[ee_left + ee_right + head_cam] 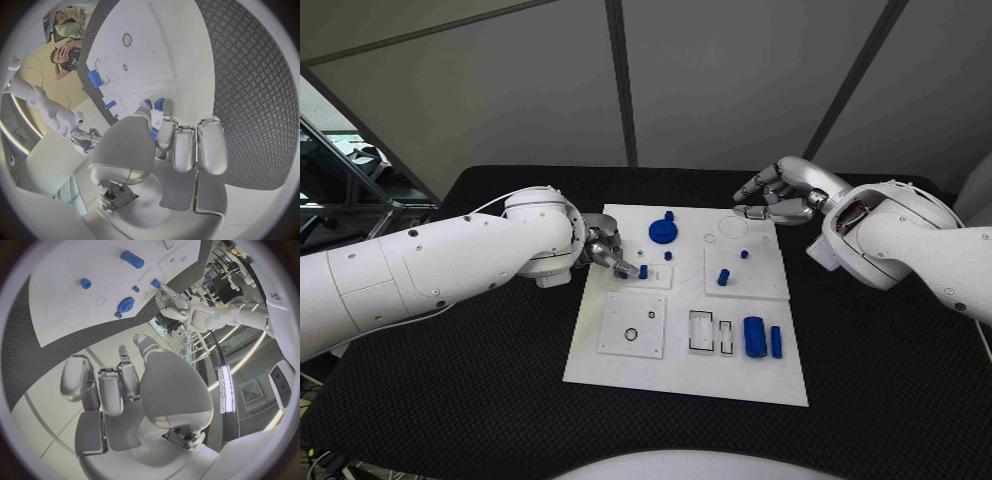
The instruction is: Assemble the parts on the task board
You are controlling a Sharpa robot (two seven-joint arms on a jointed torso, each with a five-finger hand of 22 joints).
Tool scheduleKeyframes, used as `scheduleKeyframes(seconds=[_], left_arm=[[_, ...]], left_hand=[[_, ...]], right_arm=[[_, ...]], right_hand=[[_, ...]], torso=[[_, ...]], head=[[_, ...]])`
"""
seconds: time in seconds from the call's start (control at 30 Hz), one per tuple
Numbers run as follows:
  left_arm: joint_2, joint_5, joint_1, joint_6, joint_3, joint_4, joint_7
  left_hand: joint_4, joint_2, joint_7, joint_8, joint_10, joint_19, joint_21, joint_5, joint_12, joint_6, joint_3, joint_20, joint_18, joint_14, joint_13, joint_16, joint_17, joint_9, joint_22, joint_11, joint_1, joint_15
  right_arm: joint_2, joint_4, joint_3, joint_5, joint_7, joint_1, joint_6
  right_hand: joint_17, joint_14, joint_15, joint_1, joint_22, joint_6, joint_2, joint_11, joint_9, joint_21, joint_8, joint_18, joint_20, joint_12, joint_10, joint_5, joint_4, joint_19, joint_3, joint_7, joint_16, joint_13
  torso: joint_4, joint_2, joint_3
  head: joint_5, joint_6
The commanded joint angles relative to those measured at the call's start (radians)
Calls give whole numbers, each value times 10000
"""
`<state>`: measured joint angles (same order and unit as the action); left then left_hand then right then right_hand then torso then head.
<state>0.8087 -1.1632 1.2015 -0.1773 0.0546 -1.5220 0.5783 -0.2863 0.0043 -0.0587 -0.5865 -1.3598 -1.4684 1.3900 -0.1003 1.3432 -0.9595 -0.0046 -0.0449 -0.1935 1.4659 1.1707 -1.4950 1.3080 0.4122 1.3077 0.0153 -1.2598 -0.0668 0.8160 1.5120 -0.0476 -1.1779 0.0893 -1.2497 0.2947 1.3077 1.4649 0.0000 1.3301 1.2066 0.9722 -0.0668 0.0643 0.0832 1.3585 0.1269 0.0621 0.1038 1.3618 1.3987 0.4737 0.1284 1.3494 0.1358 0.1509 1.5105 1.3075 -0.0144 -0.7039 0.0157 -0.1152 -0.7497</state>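
The white task board lies in the middle of the black table. My left hand is over the board's left side and has its fingertips around a small blue peg, not yet gripping it, just above a small square plate. In the left wrist view the same peg shows between the fingers. My right hand hovers at the board's far right corner, fingers curled in with nothing in them. A blue gear stands on the board between the two hands.
More blue parts sit on the board: two short pegs, a thick cylinder and a thin bar near rectangular slots. A square plate with a round hole lies at the near left. Black table surrounds the board.
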Motion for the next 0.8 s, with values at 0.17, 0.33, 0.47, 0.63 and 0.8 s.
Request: scheduleKeyframes(seconds=[0.17,0.33,0.47,0.63,0.8], left_arm=[[-31,81,14,28,7,42,179],[-60,81,15,-22,7,55,191],[-73,81,15,-38,7,64,186],[-84,106,15,-45,7,73,147],[-88,195,15,3,7,79,116]], left_hand=[[6,97,78,-62,49,-163,19,-46,-15,82,307,85,1499,729,-10,-24,1402,115,1724,35,-316,-91],[50,145,100,-59,49,-171,35,-49,-29,115,572,100,1504,730,9,-25,1406,214,1748,55,-579,-108],[148,172,123,-42,54,-172,34,-52,-48,155,860,116,1504,730,20,-24,1406,286,1762,79,-896,-128],[393,159,157,19,76,-174,36,-67,-98,236,1547,148,1506,729,30,-20,1404,384,1785,116,-1496,-162],[282,-253,120,78,75,-172,17,-50,-170,250,2731,158,1506,730,45,-18,1406,575,1819,93,-1541,-150]], right_arm=[[4,20,-7,-22,-31,-19,-1],[5,20,-7,-22,-31,-19,-4],[1,19,-7,-22,-32,-19,-7],[-3,16,-7,-22,-33,-19,-12],[-7,15,-7,-22,-53,-19,-33]], right_hand=[[1487,789,-82,-8,-1,48,-6,5,-13,-40,48,171,-25,-39,-38,61,-5,-44,47,12,-37,362],[1487,789,-82,-8,-1,48,-6,5,-13,-40,48,171,-25,-39,-38,61,-5,-44,47,12,-37,362],[1487,789,-82,-8,-1,48,-6,5,-13,-40,48,171,-25,-39,-38,61,-5,-44,47,12,-37,362],[1487,789,-82,-8,-1,48,-6,5,-13,-40,48,171,-25,-39,-38,61,-5,-44,47,12,-37,362],[1489,790,-82,-8,8,51,-11,5,-14,-36,50,169,-26,-33,-32,92,2,-37,59,11,-36,368]], torso=[[-8,-7,3],[-1,-3,2],[-2,-2,3],[3,0,0],[3,5,0]], head=[[15,-19],[23,-38],[23,-49],[24,-61],[9,-65]])
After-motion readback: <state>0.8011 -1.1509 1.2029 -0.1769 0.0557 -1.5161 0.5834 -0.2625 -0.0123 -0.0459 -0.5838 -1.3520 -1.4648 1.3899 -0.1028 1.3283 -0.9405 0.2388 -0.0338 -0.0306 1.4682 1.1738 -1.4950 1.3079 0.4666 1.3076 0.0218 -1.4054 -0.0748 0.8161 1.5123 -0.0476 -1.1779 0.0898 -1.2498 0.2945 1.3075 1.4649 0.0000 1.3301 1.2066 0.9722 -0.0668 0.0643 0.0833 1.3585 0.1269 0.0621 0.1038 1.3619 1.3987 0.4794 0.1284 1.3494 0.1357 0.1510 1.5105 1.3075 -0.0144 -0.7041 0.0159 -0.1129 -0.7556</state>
